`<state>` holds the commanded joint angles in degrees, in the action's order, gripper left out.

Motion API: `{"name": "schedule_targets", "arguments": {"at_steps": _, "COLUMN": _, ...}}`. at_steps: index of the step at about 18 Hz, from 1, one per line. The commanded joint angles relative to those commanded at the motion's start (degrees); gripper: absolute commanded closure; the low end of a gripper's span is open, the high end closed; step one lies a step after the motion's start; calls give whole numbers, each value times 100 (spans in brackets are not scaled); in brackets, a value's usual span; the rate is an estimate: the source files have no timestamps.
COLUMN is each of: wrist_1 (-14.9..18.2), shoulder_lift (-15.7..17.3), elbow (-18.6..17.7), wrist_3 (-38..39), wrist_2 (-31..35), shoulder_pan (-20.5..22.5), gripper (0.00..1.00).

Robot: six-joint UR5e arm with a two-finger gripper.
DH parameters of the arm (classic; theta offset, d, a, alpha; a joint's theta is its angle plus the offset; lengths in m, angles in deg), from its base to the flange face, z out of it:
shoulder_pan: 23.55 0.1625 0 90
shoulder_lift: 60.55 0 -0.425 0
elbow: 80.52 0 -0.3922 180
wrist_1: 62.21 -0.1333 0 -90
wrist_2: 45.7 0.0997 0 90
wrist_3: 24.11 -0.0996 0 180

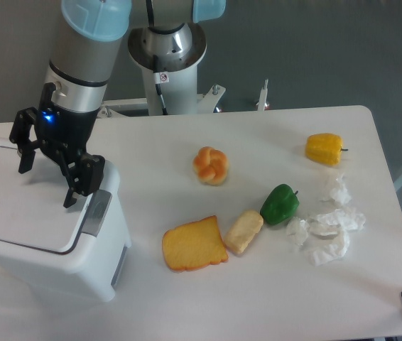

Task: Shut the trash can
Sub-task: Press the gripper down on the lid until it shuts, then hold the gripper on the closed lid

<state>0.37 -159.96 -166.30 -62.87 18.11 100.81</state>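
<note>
White trash can, grey latch

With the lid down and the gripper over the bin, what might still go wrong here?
1. The open gripper hangs just above the trash can lid; one finger sits near the grey latch and might snag it.
2. Whether the lid is fully latched cannot be told, so it may spring open.

The trash can, a big white boxy bin with rounded corners, stands upright directly below the pincer. Its flat lid lies down on top, and the grey latch sits under the pincer's nearer finger.
</note>
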Motion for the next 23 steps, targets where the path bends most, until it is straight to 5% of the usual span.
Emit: {"name": "schedule_targets", "arguments": {"at_steps": 23, "wrist_1": 0, "shoulder_lift": -114, "elbow": 35, "wrist_3": -9, "wrist_2": 44, "shoulder_pan": 0, "gripper": 0}}
